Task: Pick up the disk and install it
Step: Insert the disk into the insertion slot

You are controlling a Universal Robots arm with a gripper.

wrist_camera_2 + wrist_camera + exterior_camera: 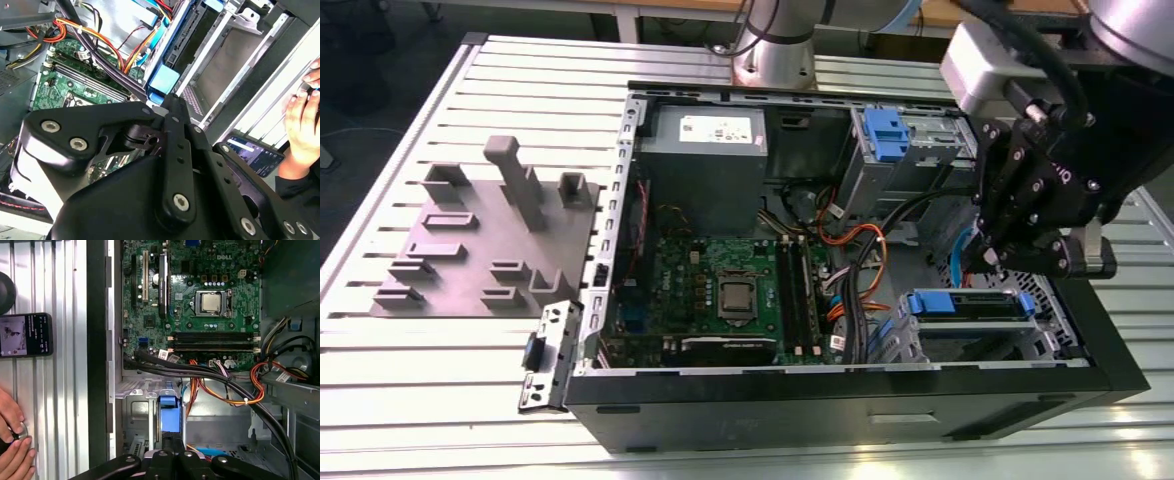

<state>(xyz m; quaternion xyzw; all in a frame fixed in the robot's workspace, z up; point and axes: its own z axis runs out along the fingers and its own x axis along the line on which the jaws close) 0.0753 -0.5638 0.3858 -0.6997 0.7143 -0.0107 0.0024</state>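
1. The black multi-link pincer (1007,262) hung over the corner of the open black computer case (854,400) on the exterior view's right, above the grey metal drive cage.
2. In the second wrist view the pincer's fingers (176,131) were drawn narrow, tips together. I could not tell whether they nipped anything.
3. The disk (974,306), a flat silver-grey drive framed by blue plastic rails, stood on edge in that cage, just below the pincer.
4. Its long axis ran across the exterior view, roughly along the case's near wall, with a blue rail end at each side.
5. In the first wrist view the disk's blue rail (169,415) lay straight ahead of the pincer (172,446), just beside the tips. Touching or apart, I could not tell.
6. The grey metal box (707,150) at the case's far end carried a white sticker, and the green circuit board (200,290) bore white lettering. I leave both unread.
7. A person's hands (12,445) and a lit phone (25,335) rested on the slatted metal bench (400,380) beside the case.
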